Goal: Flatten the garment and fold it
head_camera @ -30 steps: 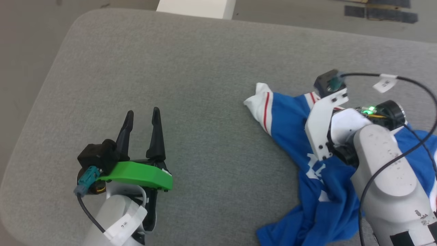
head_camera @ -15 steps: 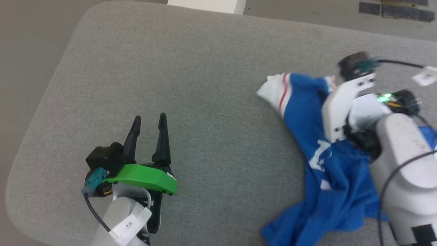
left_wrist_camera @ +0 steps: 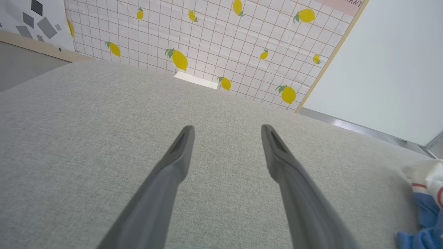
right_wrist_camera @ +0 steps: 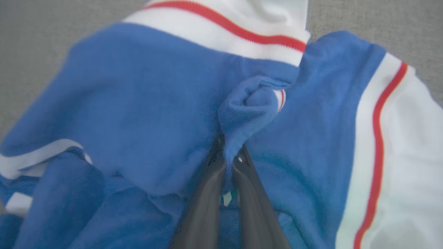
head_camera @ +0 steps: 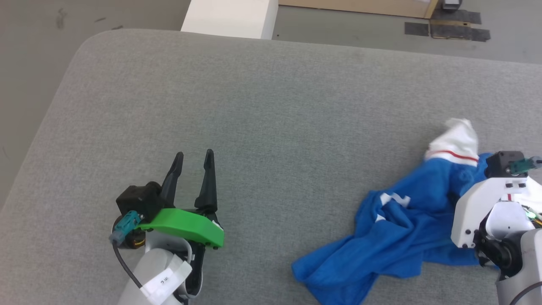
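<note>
Lettering on the garment (head_camera: 394, 237) is buried in folds, only white fragments seen. Its right side is covered by the right arm and cut by the frame edge. Right gripper (right_wrist_camera: 228, 155) fingertips are in view; jaws are clamped on a bunched blue fold. Left gripper (head_camera: 194, 154) is held spread wide, empty, low over the grey padded surface (head_camera: 254, 106), well apart from the cloth. Garment is crumpled at the robot's right, long axis diagonal: blue end near-left, white sleeve far-right.
</note>
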Available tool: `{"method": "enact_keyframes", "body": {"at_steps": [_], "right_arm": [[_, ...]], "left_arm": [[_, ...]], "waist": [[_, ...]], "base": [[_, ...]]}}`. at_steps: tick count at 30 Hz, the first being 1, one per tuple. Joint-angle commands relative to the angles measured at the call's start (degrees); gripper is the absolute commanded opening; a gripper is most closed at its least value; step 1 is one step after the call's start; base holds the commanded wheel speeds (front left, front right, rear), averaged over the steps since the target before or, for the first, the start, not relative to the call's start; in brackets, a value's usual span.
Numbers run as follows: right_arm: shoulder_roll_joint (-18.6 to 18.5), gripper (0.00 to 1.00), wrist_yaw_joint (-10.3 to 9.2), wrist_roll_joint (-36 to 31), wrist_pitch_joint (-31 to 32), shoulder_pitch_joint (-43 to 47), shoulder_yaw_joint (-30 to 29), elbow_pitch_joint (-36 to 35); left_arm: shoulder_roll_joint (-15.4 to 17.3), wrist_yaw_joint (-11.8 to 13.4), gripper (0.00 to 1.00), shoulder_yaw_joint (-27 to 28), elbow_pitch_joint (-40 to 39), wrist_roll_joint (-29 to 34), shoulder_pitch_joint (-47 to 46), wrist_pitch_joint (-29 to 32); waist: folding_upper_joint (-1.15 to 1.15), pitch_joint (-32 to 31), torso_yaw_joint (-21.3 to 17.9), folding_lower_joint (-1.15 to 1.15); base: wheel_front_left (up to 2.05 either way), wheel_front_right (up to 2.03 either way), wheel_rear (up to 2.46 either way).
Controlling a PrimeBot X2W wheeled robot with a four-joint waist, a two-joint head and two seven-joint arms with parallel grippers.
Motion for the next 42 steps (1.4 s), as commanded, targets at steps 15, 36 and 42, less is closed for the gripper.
{"method": "enact_keyframes", "body": {"at_steps": [15, 36, 42], "right_arm": [[5.79, 1.0, -0.09, 3.53, -13.55, 2.99, -14.81, -14.09], [6.26, 1.0, -0.09, 4.45, -16.39, 2.17, -14.35, -11.06], [6.26, 1.0, -0.09, 4.28, -17.19, 1.87, -14.57, -9.84]], "left_arm": [[-0.93, -3.27, 1.0, -5.22, 1.04, -2.88, -3.39, 6.69], [-2.19, -0.66, 1.0, -29.05, 19.02, -6.85, -27.26, 46.38], [-2.25, -0.66, 0.0, -26.64, 17.96, -9.35, -27.16, 41.92]], "waist": [[0.0, -2.57, -4.1, 0.0], [0.0, 3.45, -20.19, 0.0], [0.0, 3.12, -19.14, 0.0]], "base": [[0.0, 0.0, 0.0], [0.0, 0.0, 0.0], [0.0, 0.0, 0.0]]}}
